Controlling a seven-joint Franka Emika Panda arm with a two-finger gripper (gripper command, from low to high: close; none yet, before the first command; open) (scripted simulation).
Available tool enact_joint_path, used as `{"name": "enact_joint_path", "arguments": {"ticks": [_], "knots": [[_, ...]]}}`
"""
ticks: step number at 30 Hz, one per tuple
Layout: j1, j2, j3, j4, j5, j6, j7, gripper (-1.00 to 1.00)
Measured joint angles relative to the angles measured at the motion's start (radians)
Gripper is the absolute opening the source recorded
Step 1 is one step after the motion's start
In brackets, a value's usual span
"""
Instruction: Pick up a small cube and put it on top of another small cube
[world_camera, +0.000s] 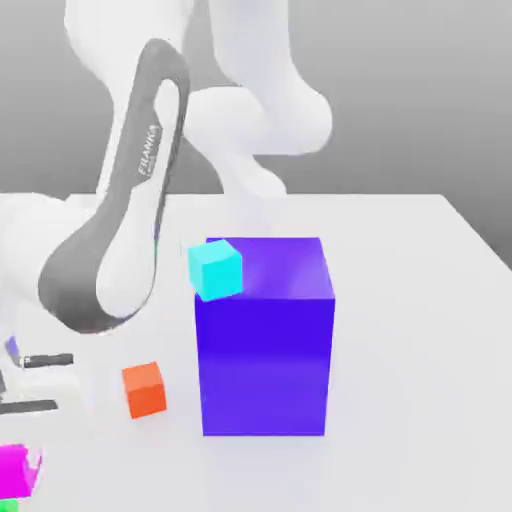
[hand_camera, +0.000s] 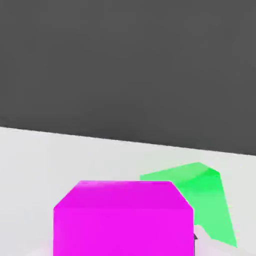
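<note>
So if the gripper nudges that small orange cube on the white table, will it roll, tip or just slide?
The small orange cube would probably slide rather than roll: its faces look flat and its edges sharp. It sits squat on the white table, so tipping seems unlikely. It looks rigid and probably light, being far smaller than the big blue-purple block.

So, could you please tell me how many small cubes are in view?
4: cyan cube against the big blue block's upper corner, orange cube on the table, magenta cube beside the green cube. The arm may hide others.
</note>
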Motion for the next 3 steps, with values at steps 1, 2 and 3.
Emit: {"name": "enact_joint_path", "arguments": {"ticks": [1,2,3], "knots": [[0.0,0.0,0.0,0.0,0.0,0.0,0.0,1.0],[0.0,0.0,0.0,0.0,0.0,0.0,0.0,1.0],[0.0,0.0,0.0,0.0,0.0,0.0,0.0,1.0]]}}
